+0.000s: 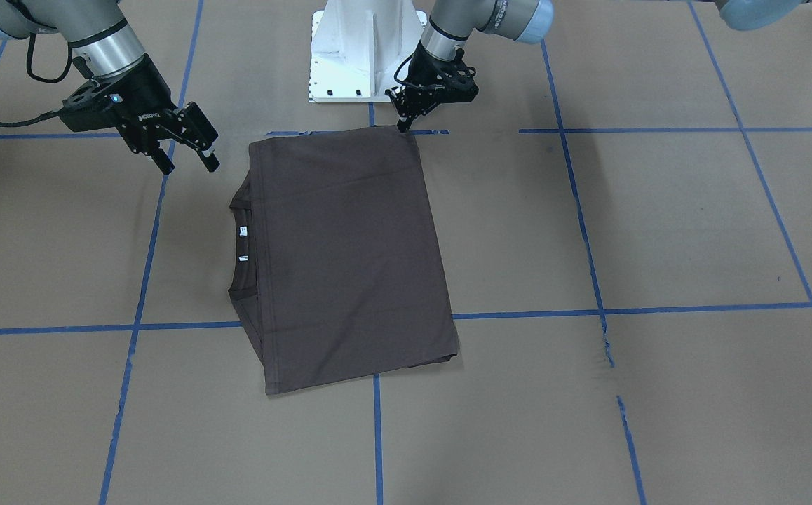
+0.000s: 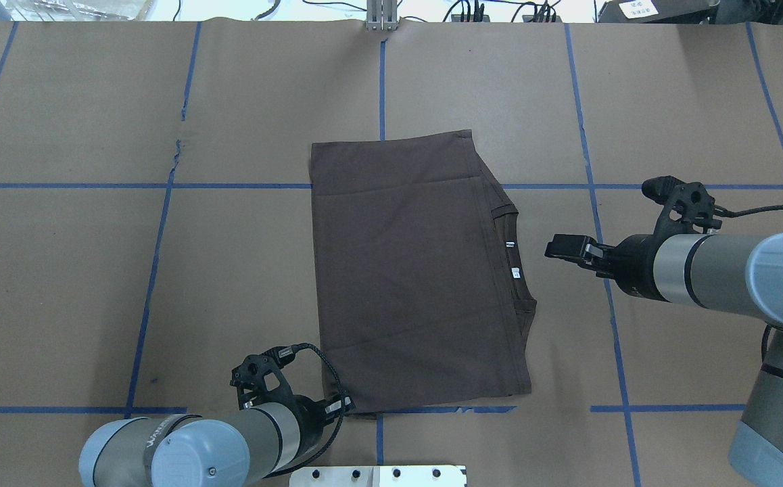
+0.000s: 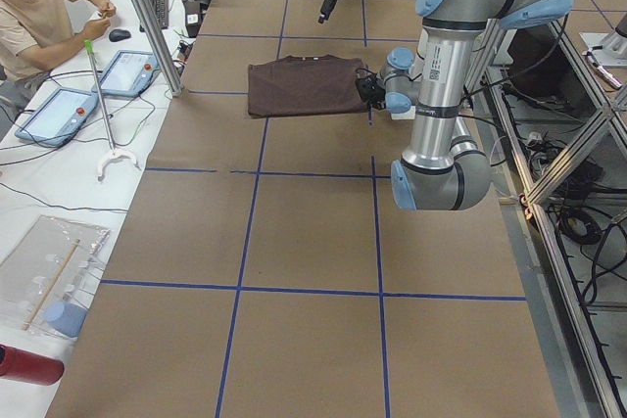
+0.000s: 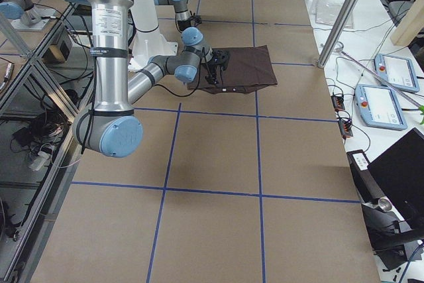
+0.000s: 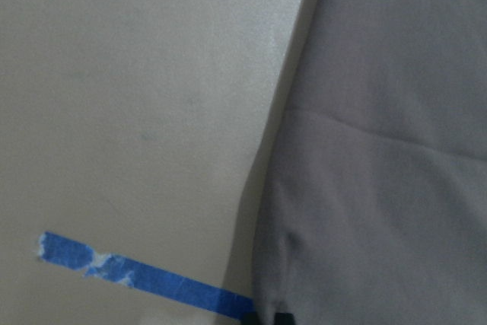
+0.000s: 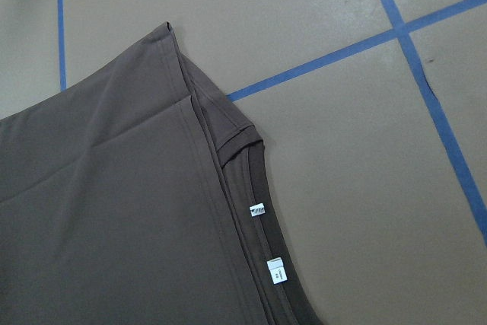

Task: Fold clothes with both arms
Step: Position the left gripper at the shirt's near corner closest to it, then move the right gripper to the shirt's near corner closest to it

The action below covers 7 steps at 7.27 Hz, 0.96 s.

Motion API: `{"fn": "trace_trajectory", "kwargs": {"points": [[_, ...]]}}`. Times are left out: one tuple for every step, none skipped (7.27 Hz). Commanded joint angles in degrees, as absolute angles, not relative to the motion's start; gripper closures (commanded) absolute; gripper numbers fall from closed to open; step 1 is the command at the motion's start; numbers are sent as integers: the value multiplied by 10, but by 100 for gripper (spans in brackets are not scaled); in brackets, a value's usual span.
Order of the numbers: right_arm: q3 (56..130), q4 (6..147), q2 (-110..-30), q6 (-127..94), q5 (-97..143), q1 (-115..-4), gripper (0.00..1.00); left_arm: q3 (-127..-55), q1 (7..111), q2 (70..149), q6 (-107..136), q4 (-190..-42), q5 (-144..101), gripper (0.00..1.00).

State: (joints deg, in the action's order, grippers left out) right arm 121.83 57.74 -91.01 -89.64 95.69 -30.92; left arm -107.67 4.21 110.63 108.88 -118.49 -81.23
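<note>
Brown table (image 1: 658, 224) holds folded T-shirt (image 1: 350, 259), left gripper (image 1: 402, 128) pinching corner.

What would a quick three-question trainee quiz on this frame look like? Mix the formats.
1. True or false: the right gripper is open and clear of the T-shirt.
2. Multiple choice: the left gripper is at the T-shirt's A) collar, B) corner nearest the white base, C) centre.
3. Fill in: the white neck labels lie on the side of the T-shirt facing the ___ gripper.

Key: 1 true; 2 B; 3 right.
</note>
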Motion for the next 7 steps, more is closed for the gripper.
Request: {"fn": "trace_trajectory", "kwargs": {"points": [[1223,578,-911,-941,954,-308,0,-1111,54,1095,1061,-1182,-812,100],[1227,578,-911,-972,948,-302,1,-1120,54,1081,1061,-1182,-812,100],[1227,578,-911,-996,923,-268,2,-1133,54,1068,1061,-1182,-813,100],[1226,579,-894,-1026,880,-226,4,-1151,54,1050,1061,-1182,-814,100],[1226,603,-887,-1043,858,-198,6,-1157,54,1037,1061,-1182,-815,100],[1226,639,-856,-1075,843,-173,14,-1158,52,1040,1062,-1182,-815,100],[1223,677,-842,-1102,816,-145,17,-1156,48,1043,1063,-1182,-816,100]]}}
